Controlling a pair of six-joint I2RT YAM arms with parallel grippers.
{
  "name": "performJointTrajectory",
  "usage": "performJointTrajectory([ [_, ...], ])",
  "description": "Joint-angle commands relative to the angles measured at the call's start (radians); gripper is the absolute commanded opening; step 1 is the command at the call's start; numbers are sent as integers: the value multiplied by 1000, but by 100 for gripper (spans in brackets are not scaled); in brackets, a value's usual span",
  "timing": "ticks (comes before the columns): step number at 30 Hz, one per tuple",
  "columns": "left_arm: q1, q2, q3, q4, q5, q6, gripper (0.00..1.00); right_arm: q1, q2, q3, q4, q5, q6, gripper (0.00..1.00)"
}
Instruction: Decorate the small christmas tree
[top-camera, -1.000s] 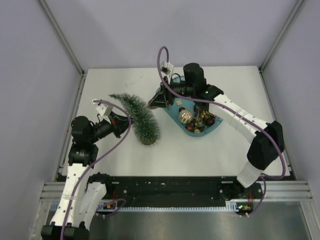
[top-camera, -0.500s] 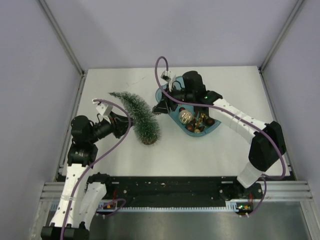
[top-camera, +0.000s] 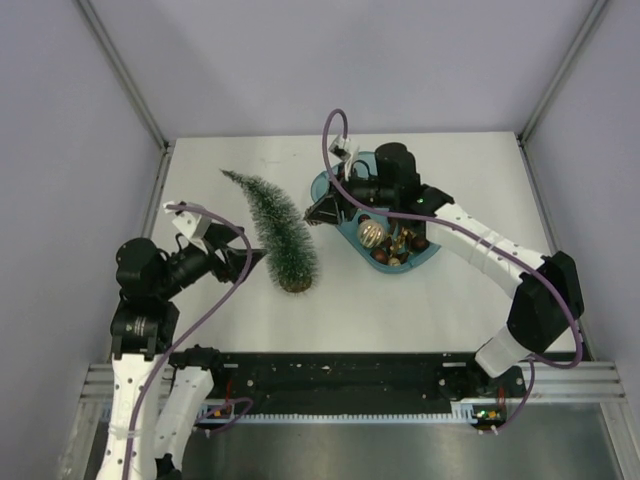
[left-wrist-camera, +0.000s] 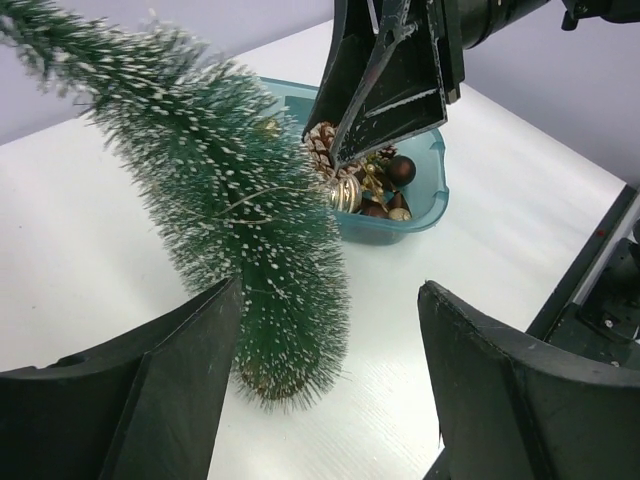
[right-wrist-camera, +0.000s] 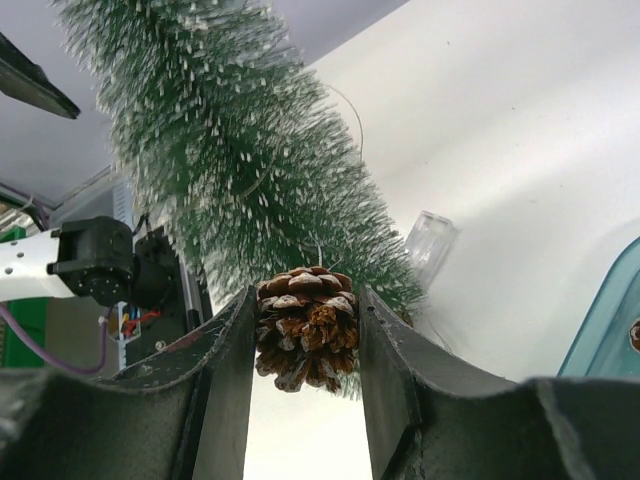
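Observation:
The small christmas tree (top-camera: 275, 228), frosted dark green, rests on its base and leans toward the back left. A thin wire loops across its bristles (left-wrist-camera: 225, 190). My left gripper (top-camera: 255, 262) is open just left of the tree's foot. In the left wrist view its fingers (left-wrist-camera: 180, 380) flank the tree's lower part without touching it. My right gripper (top-camera: 312, 212) is shut on a brown pine cone (right-wrist-camera: 305, 330), held close against the tree's right side (right-wrist-camera: 240, 170).
A teal tray (top-camera: 420, 262) lies right of the tree and holds a gold ball (top-camera: 371, 233) and several small brown and gold ornaments. A small clear plastic piece (right-wrist-camera: 430, 245) lies near the tree's foot. Metal frame rails run along the table's sides.
My left gripper has opened, let go of the tree and drawn back to the left. The tree has tipped more upright. My right gripper keeps the pine cone at the tree.

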Motion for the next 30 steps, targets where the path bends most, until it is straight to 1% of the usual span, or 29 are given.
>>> performJointTrajectory([
  [1,5,-58,39,-86,-51,50,76,11,-65,-11,49,10,7,2],
  [3,5,-57,44,-103,-89,47,75,13,-76,-9,47,17,2,2],
  [5,4,-52,27,-81,-144,38,73,13,-79,-3,47,17,2,2],
  [8,5,-37,-31,27,-209,23,72,13,-76,9,43,4,4,2],
  [11,5,13,-60,105,-226,7,69,12,-82,12,34,3,1,2],
  [13,5,61,-56,133,-200,-2,69,13,-95,12,26,10,-9,2],
  [17,7,142,-66,197,-80,17,68,11,-99,32,9,17,-33,1],
  [19,5,175,-63,206,-62,44,68,11,-95,52,-8,14,-48,1],
  [22,7,204,-54,179,-45,82,68,9,-85,80,-31,9,-71,1],
  [26,5,221,-68,200,-14,81,67,9,-62,109,-55,-16,-88,1],
  [30,7,231,-88,257,-13,38,65,9,-53,112,-69,-39,-102,1],
])
